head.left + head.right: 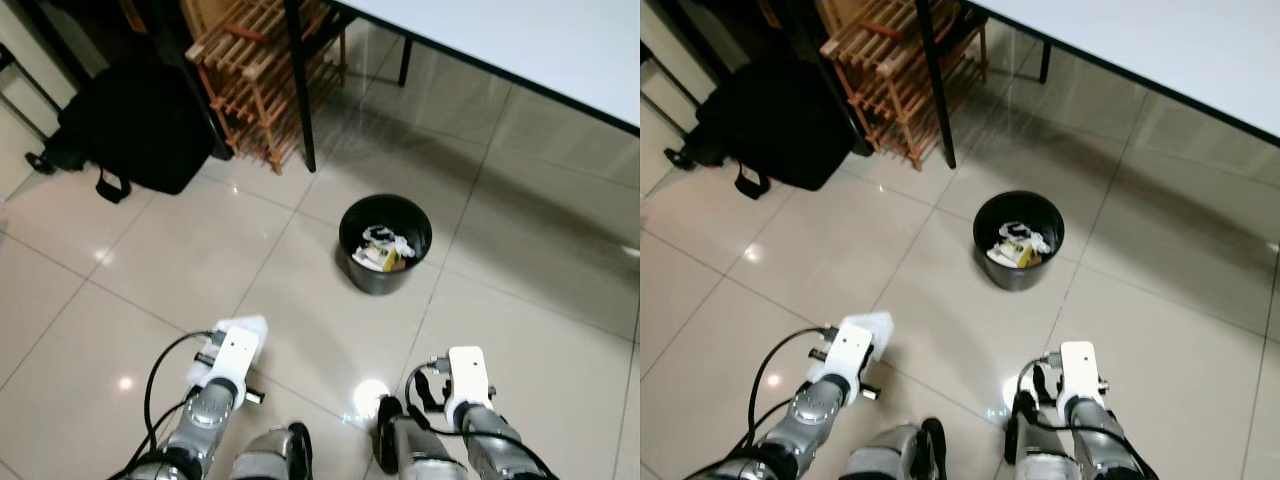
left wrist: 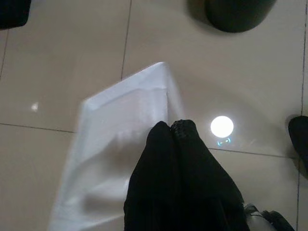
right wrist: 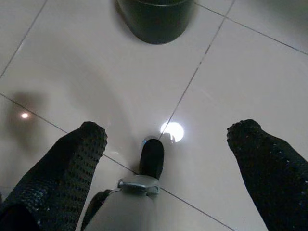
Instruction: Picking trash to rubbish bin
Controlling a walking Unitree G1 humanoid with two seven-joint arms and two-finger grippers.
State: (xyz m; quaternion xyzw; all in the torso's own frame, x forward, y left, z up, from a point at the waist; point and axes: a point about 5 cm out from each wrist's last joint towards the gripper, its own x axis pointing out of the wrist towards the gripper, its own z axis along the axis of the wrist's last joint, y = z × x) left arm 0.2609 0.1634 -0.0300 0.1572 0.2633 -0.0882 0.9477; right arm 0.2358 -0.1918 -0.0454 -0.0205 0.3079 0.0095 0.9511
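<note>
A black round rubbish bin [image 1: 375, 281] stands on the tiled floor ahead of me, with crumpled white and yellow trash [image 1: 386, 248] inside. My left gripper [image 2: 171, 128] is shut on a white sheet of trash [image 2: 120, 144], whose tip pokes out ahead of the left wrist [image 1: 246, 326]. It hangs low over the floor, short of the bin and to its left. My right gripper [image 3: 166, 131] is open with nothing between its fingers [image 3: 83, 144]. It is also above the floor, with the bin [image 3: 154, 21] further ahead.
A black bag [image 1: 135, 125] lies at the far left beside a wooden slatted rack [image 1: 262, 75]. A white-topped table [image 1: 530, 40] with black legs [image 1: 300, 95] stands behind the bin. My foot [image 3: 151, 159] is below the right gripper.
</note>
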